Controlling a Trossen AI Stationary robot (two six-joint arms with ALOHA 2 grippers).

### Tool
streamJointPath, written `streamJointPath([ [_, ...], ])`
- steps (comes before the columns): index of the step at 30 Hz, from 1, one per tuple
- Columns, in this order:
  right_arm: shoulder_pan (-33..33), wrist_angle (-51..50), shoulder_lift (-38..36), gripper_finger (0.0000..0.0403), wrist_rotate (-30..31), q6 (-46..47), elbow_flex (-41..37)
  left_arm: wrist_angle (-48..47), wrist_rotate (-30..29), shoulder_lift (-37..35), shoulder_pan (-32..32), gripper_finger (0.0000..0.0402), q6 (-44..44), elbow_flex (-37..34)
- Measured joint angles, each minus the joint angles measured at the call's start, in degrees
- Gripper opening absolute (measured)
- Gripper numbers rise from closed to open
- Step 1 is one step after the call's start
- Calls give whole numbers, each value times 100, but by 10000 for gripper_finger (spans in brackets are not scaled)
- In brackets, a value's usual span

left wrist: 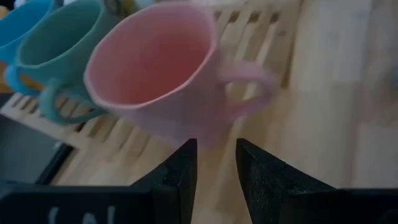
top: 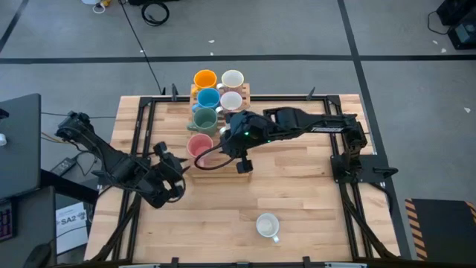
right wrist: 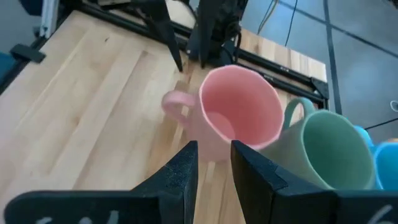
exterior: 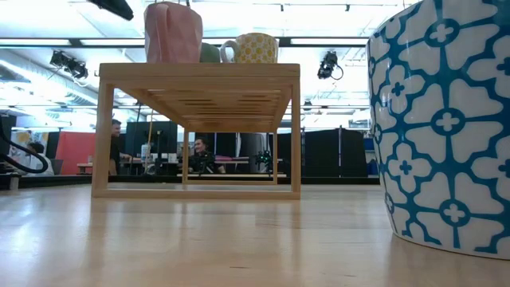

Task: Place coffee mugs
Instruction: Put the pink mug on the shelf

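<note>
Right gripper [top: 239, 152] reaches in over the wooden rack [top: 242, 91] beside the pink mug [top: 198, 146], fingers a narrow gap apart, pinching nothing. Left gripper [top: 181, 168] is raised by the rack's near corner, fingers likewise slightly parted and empty. Seven mugs on the rack: orange [top: 204, 79], blue [top: 207, 97], green [top: 204, 117], pink, two white [top: 232, 79], one yellow-patterned. An eighth, a white mug [top: 267, 225], stands alone near the table's [top: 312, 193] front edge.

You can read only one marking: "SA2" on the white label [top: 68, 220] fixed low on the stand at the table's left front corner, in the high view. White lettering on the right arm [top: 321, 127] is too small to read.
</note>
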Motion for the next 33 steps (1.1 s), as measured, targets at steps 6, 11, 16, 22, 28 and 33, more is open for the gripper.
streamJointPath([
  [6,-125,869,2,101,24,0,-792,-252,37,0,263,117,-16,0],
  [11,-169,1144,2,101,749,-9,-1146,-303,38,0,475,117,-13,0],
  [16,-173,1235,0,98,1083,-13,-1224,-305,43,0,634,117,50,0],
  [22,-169,1467,0,94,855,-20,-1280,-304,38,0,741,116,53,0],
  [28,-171,1501,0,93,851,37,-1280,-296,-34,0,825,116,14,0],
  [33,-171,1498,-2,92,840,37,-1280,-287,-93,0,823,116,9,0],
])
